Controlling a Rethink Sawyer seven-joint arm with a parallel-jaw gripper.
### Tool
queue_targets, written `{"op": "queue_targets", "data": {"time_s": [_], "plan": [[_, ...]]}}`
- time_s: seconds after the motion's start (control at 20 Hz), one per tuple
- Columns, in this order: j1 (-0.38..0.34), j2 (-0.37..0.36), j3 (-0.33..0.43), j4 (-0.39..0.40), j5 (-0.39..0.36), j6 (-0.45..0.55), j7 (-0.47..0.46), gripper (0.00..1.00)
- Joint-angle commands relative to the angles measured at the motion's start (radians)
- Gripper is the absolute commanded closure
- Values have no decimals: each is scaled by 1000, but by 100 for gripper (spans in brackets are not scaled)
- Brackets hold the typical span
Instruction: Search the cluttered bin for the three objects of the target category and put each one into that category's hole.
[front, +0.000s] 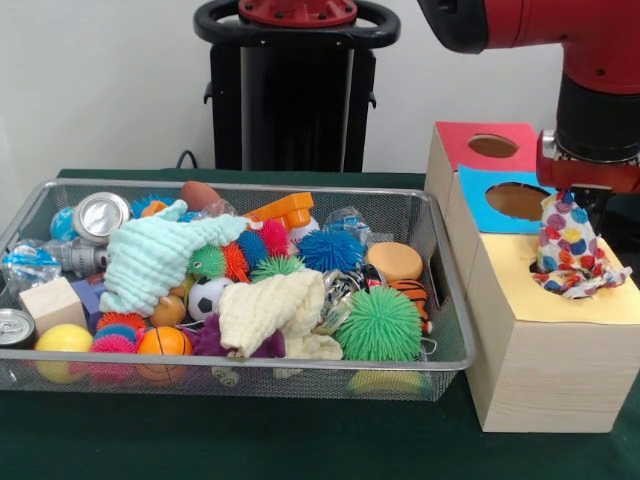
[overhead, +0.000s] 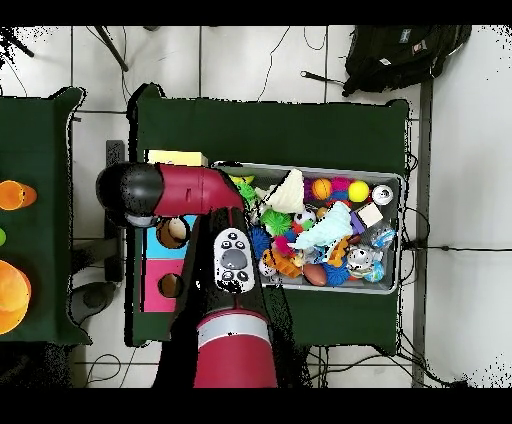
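From the front we take the yellow-topped box (front: 560, 330) as our landmark. Directly above it the arm holds a polka-dot cloth (front: 568, 248) that hangs in a bunch, its lower folds spilling over the hole (front: 560, 282) and onto the yellow top beside it. The gripper (front: 572, 194) sits at the cloth's upper end, seemingly pinching it, but its tips are buried in fabric, so we cannot tell for sure. To the left of the box stands the wire bin (front: 445, 290), holding a mint-green cloth (front: 150, 258) and a cream cloth (front: 272, 312) among balls and cans; we see no other dotted cloth there.

Our worry: on release, the cloth could drape over the rim and stay on top, because much of it already lies outside the opening.

From overhead the arm covers most of the box; only a strip of yellow (overhead: 176, 158) shows, so cloth and hole are hidden. The bin (overhead: 398, 232) lies just beside the boxes.
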Motion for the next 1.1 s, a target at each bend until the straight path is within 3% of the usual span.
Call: {"op": "queue_targets", "data": {"time_s": [0.05,0.55,1.1], "plan": [[-86,48,75,-55,-10,-65,9,100],[-142,33,111,-50,-30,-43,-26,100],[-158,41,120,-101,-58,0,-33,100]]}}
